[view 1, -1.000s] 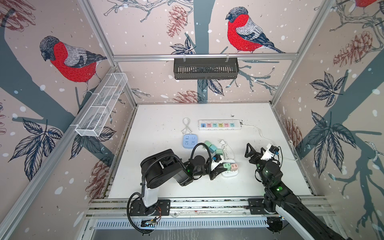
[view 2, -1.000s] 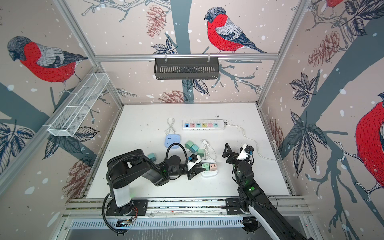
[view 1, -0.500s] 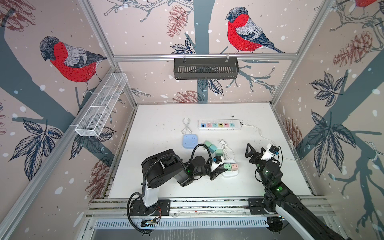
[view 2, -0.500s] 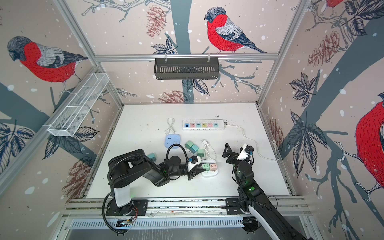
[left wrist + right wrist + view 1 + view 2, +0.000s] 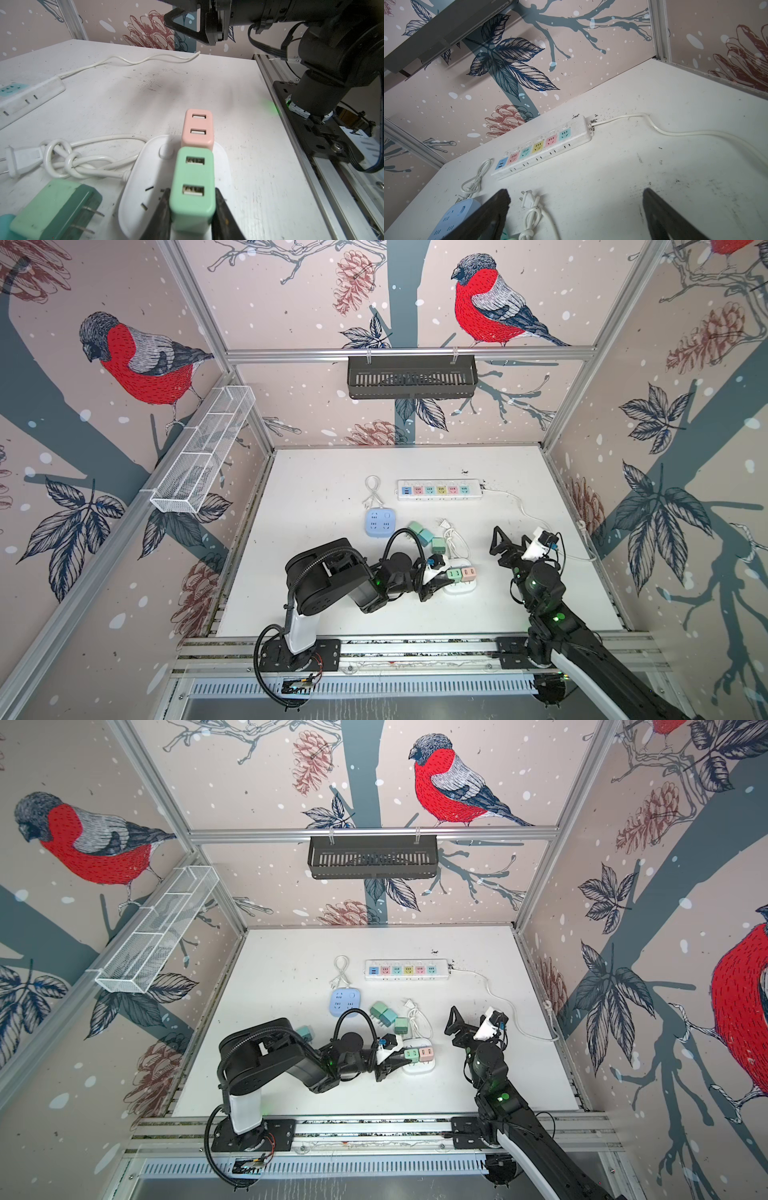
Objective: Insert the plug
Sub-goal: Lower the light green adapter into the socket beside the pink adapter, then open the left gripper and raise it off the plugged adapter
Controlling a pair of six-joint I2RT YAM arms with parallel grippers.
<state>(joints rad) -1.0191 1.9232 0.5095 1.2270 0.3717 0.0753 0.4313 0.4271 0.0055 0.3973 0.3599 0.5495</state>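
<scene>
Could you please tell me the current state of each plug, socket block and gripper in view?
left gripper: shut on the green plug.
green plug: upright on the white socket block; seating depth unclear.
pink plug: plugged into the white socket block.
long power strip: sockets all empty.
blue socket block: empty.
loose green plug: lying on its side, unplugged.
right gripper: open, empty.
</scene>
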